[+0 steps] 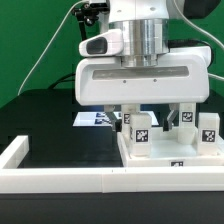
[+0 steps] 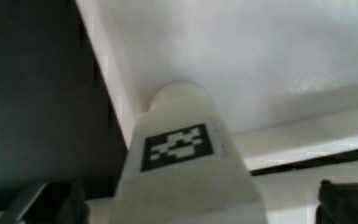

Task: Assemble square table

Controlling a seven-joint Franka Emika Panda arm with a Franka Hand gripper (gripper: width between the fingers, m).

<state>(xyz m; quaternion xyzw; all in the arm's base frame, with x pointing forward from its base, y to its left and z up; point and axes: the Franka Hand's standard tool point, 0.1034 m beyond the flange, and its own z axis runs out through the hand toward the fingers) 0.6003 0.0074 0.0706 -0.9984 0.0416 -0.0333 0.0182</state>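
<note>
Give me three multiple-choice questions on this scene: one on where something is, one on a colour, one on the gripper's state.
1. In the exterior view, the marker board lies:
A) on the slab
B) left of the slab
C) in the gripper
2. The leg is:
A) red
B) black
C) white
3. The gripper is:
A) shut on the slab
B) open astride the leg
C) shut, empty

B: the board lies left of the slab.
C: its body is white.
B: both fingers stand clear of the leg.
</note>
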